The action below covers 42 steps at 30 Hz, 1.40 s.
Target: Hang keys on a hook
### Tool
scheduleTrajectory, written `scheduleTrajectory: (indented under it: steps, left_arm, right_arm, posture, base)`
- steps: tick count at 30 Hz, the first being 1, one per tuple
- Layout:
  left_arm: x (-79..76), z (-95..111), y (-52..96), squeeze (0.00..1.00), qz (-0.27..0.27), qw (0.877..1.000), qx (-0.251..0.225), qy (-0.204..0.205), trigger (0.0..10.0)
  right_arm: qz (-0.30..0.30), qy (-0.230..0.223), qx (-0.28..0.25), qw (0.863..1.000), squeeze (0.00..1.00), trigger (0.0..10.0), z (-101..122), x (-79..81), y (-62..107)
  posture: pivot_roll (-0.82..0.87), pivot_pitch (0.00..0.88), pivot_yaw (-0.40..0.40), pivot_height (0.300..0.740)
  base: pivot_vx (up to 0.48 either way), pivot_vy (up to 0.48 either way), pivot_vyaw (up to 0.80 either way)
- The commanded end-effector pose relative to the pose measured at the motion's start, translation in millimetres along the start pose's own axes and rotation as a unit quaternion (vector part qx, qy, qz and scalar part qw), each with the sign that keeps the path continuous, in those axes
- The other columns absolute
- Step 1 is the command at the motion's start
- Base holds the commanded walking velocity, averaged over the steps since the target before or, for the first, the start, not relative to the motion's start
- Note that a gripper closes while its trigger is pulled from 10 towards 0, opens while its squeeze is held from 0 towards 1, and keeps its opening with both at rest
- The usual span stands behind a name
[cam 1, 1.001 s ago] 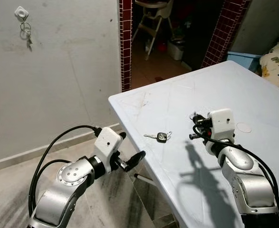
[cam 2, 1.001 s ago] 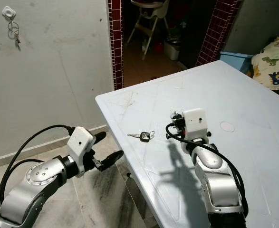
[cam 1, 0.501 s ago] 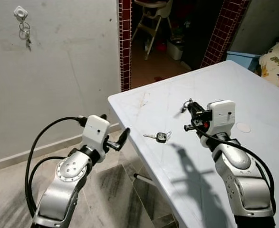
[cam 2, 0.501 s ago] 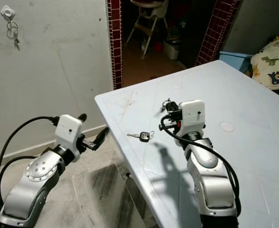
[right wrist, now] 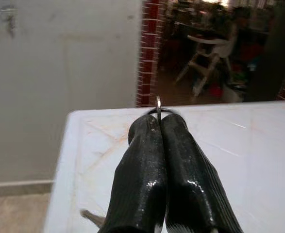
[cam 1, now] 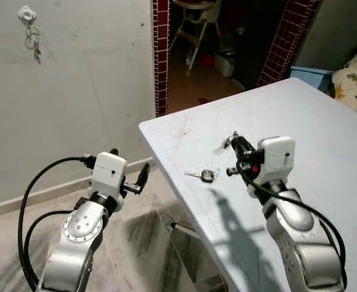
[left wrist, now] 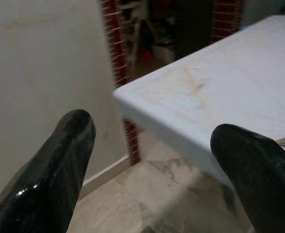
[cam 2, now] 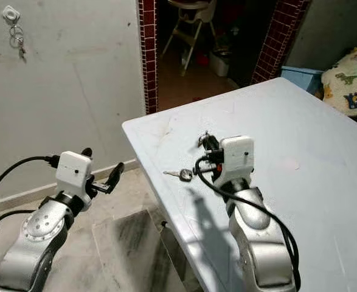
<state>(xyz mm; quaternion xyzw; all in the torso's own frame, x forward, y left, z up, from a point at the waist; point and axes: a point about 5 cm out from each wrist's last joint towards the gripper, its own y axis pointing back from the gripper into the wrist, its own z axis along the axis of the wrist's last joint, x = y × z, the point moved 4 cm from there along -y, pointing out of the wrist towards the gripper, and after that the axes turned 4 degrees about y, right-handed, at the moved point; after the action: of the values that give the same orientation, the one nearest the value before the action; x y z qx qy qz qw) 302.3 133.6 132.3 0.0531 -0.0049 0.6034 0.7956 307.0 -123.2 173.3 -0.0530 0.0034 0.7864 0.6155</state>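
A white hook [cam 1: 26, 15] sits high on the grey wall at the far left, with a bunch of keys [cam 1: 32, 42] hanging from it. On the white table [cam 1: 324, 121], near its left edge, lies a black-headed key [cam 1: 205, 176]. My right gripper [cam 1: 232, 141] hovers just right of and beyond that key, shut on a thin metal key ring [right wrist: 158, 103] that pokes out between its fingertips. My left gripper [cam 1: 129, 164] is open with nothing in it, held over the floor left of the table corner [left wrist: 132, 97].
A red-tiled doorway [cam 1: 160, 55] opens behind the table, with a high chair [cam 1: 196, 24] inside. A blue box [cam 1: 312, 74] and a dinosaur-print cloth [cam 1: 356, 79] lie at the far right. Marble floor [cam 1: 142, 243] runs between the wall and the table.
My right gripper has moved left over the table, closer to the lying key. My left arm has swung up and to the left, away from the table edge.
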Motion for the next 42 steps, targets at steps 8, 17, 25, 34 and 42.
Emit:
scheduleTrajectory:
  steps: [8,17,25,34,42]
  left_arm:
    - [0.6,0,-13.2,0.0,-0.002,1.0,0.01,0.013,10.0]
    - [-6.5,1,-20.1,0.0,-0.02,1.0,0.013,0.017,10.0]
    - [-14.6,-1,-25.5,0.0,-0.025,0.999,0.017,0.04,10.0]
    - [-16.3,1,-30.0,0.0,-0.027,0.998,0.015,0.046,10.0]
    - [-12.0,8,-39.4,0.0,-0.015,0.998,0.005,0.053,10.0]
  right_arm:
    - [-0.007,0.011,0.003,1.0,0.0,10.0,1,-0.7,-2.9]
    - [-0.019,0.004,0.015,1.0,0.0,10.0,-5,-3.2,-2.3]
    - [-0.028,0.006,0.02,0.999,0.0,10.0,-9,-6.8,-4.2]
    - [-0.041,0.01,0.026,0.999,0.0,10.0,-13,-11.5,-7.1]
    - [-0.049,0.013,0.025,0.998,0.0,10.0,-13,-14.6,-9.1]
  posture:
    - [0.14,0.0,-0.038,0.74]
    - [0.13,0.0,-0.03,0.74]
    - [0.13,0.0,-0.035,0.74]
    - [0.13,0.0,-0.036,0.74]
    - [0.13,0.0,-0.033,0.74]
  base:
    - [0.0,0.0,0.8]
    - [0.0,0.0,0.27]
    - [0.0,0.425,0.0]
    - [0.0,0.48,0.0]
    - [0.0,0.48,0.0]
